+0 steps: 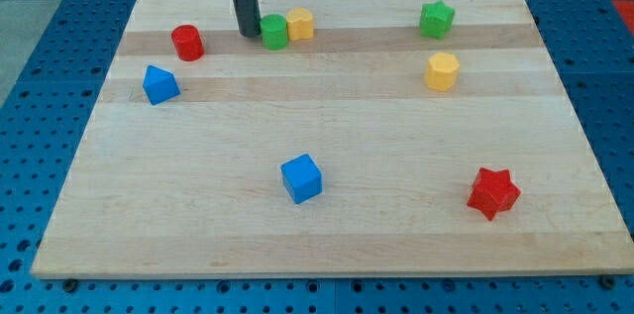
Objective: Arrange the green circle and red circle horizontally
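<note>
The green circle [274,32] stands near the view's top, left of centre, touching a yellow block [300,24] on its right. The red circle [187,43] stands further to the view's left, slightly lower than the green one. My tip [246,33] rests on the board just left of the green circle, about touching it, with the dark rod rising straight up out of the view's top. The red circle lies well to the left of my tip, apart from it.
The wooden board [327,215] also holds a blue block [159,84] at the left, a blue cube [301,178] at bottom centre, a red star [493,192] at bottom right, a yellow hexagon [442,71] and a green star [436,19] at top right.
</note>
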{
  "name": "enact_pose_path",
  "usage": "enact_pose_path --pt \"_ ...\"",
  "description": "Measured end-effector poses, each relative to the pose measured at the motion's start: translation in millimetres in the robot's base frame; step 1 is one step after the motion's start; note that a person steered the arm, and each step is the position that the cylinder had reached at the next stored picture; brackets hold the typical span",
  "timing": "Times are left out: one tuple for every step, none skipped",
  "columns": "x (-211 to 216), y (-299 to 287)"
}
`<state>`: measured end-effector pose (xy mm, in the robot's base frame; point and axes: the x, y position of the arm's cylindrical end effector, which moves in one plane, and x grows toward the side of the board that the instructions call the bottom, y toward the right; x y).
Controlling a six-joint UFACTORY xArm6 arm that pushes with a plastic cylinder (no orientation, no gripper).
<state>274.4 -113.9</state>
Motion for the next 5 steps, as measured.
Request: enact_pose_path --pt "-18.5 -27.6" --pt "25.3 -35.6" --pt "44.7 -65.7" --pt "42.7 -81.4" --pt "44.8 -82.8"
